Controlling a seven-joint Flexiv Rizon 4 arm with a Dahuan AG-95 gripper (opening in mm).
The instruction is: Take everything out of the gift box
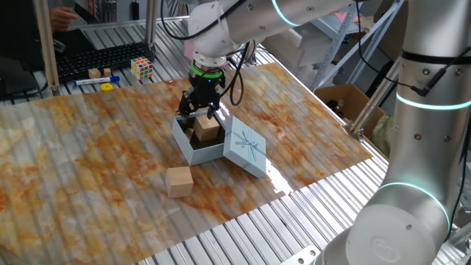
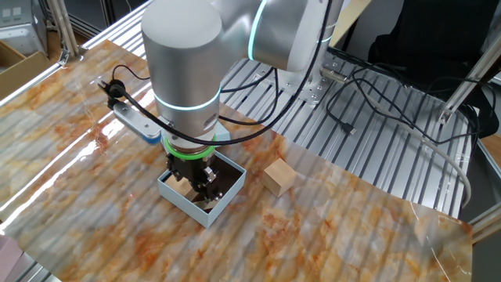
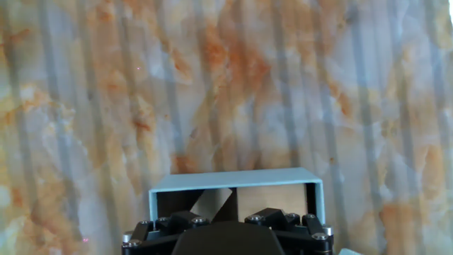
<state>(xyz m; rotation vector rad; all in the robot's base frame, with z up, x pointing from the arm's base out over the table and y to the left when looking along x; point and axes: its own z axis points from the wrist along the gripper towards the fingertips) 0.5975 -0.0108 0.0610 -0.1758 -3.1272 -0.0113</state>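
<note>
The pale-blue gift box [image 1: 197,154] [image 2: 192,208] [image 3: 233,180] stands open on the marbled table. Its lid [image 1: 244,147] with a bow drawing leans against its right side. My gripper [image 1: 199,112] [image 2: 201,185] [image 3: 233,214] hovers just above the box with its fingers spread, open. A tan wooden block [image 1: 209,129] [image 2: 180,189] lies inside, just under and beside the fingertips. I cannot tell whether they touch it. Another wooden block [image 1: 179,181] [image 2: 279,175] sits on the table outside the box. In the hand view the gripper body hides most of the box's inside.
A Rubik's cube [image 1: 143,68], a small wooden block [image 1: 94,73] and a yellow piece [image 1: 107,87] lie at the far edge by a keyboard. A brown carton [image 1: 346,99] stands off the table's right side. The mat's front edge meets aluminium rails.
</note>
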